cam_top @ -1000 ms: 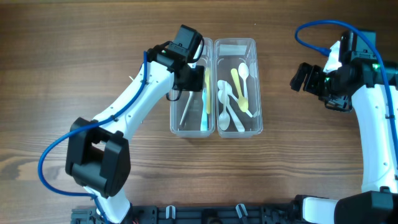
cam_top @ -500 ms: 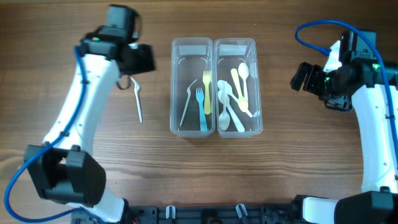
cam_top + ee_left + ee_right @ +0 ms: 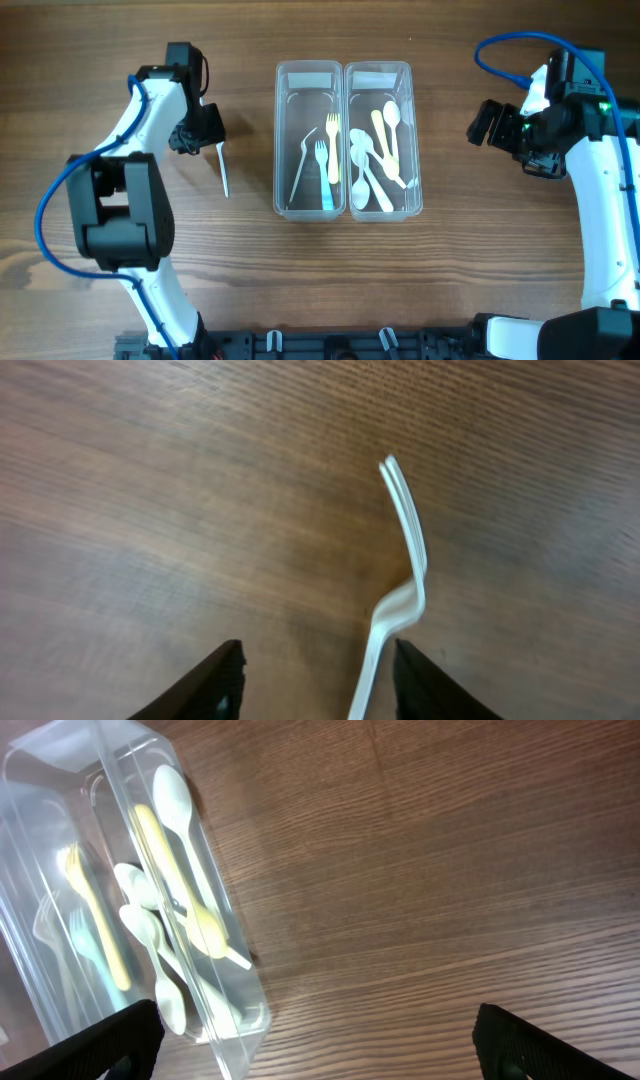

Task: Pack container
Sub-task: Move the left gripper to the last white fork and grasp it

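Two clear plastic bins stand side by side at the table's middle. The left bin [image 3: 286, 135] holds several forks, white, yellow and blue. The right bin [image 3: 413, 130] holds several white and yellow spoons and also shows in the right wrist view [image 3: 60, 780]. A white fork [image 3: 223, 170] lies on the table left of the bins; in the left wrist view the fork [image 3: 405, 550] lies between my fingers. My left gripper [image 3: 205, 135] is open over the fork's upper end [image 3: 318, 670]. My right gripper [image 3: 488, 122] is open and empty [image 3: 318, 1035], right of the bins.
Bare wooden table all round. Blue cables loop off both arms. The black frame rail runs along the front edge [image 3: 330, 345].
My left arm swung from over the left bin out to the left, then came down over the white fork on the table. The right arm has not moved.
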Motion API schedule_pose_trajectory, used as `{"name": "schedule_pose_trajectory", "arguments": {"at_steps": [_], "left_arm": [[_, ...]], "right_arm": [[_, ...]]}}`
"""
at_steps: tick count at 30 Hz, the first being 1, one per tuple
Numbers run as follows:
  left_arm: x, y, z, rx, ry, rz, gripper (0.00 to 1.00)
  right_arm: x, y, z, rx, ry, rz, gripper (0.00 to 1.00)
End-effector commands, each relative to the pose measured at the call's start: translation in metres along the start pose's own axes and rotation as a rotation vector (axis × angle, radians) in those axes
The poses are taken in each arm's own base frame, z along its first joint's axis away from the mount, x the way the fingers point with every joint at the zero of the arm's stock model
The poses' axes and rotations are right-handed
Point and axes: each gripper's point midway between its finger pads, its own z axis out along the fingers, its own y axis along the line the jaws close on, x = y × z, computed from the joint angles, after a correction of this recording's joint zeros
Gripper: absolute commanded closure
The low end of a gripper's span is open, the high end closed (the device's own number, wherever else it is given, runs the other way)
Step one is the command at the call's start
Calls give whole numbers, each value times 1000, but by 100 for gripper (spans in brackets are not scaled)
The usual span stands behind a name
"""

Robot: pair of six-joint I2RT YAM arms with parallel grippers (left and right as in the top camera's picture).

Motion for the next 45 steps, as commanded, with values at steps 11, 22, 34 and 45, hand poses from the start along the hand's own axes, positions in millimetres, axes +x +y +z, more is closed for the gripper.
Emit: {"name": "schedule_pose_trajectory", "arguments": {"at_steps": [11, 22, 34, 45], "left_arm": [[6, -9, 33, 27, 60, 10, 58], [23, -3, 19, 9, 117, 41, 64], [11, -32, -31, 71, -38, 131, 56], [-2, -46, -23, 51, -106, 279, 50]], "right_arm": [[0, 0, 2, -9, 9, 0, 0], [-1, 1, 2, -10, 5, -1, 0], [-3, 1, 2, -11, -2, -2, 0], [-3, 1, 2, -11, -2, -2, 0]]}}
